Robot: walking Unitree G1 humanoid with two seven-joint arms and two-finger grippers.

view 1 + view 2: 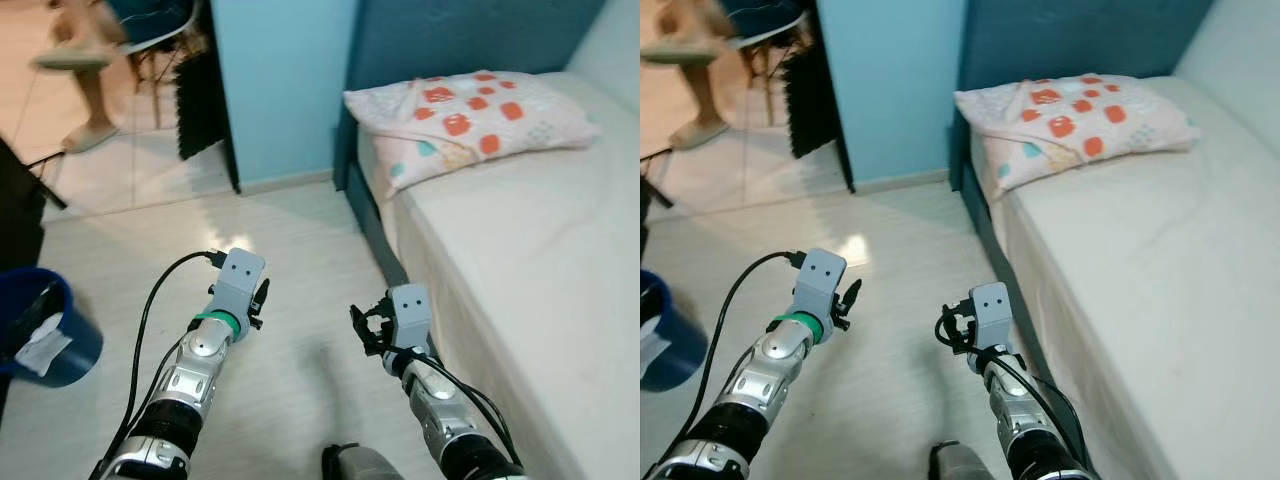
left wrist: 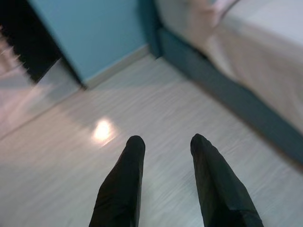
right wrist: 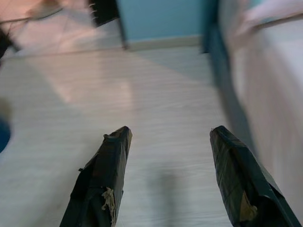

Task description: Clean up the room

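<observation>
Bright even daylight, lamp glare on the floor [image 1: 215,215], wrist views soft, perhaps motion-blurred

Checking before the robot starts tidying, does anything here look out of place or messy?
Not much. The pillow lies at an angle at the head of the bed, one corner over the edge. A blue bin on the floor at the robot's left holds crumpled white paper. Both the left hand and the right hand are open and hold nothing.

A soft white pillow printed with red-orange and teal patches [image 1: 470,118] lies flat at the far head end of the cream-sheeted bed [image 1: 540,270] on the right. A round dark-blue plastic bin [image 1: 55,335] holding crumpled white paper [image 1: 40,340] stands on the pale floor at the near left.
</observation>
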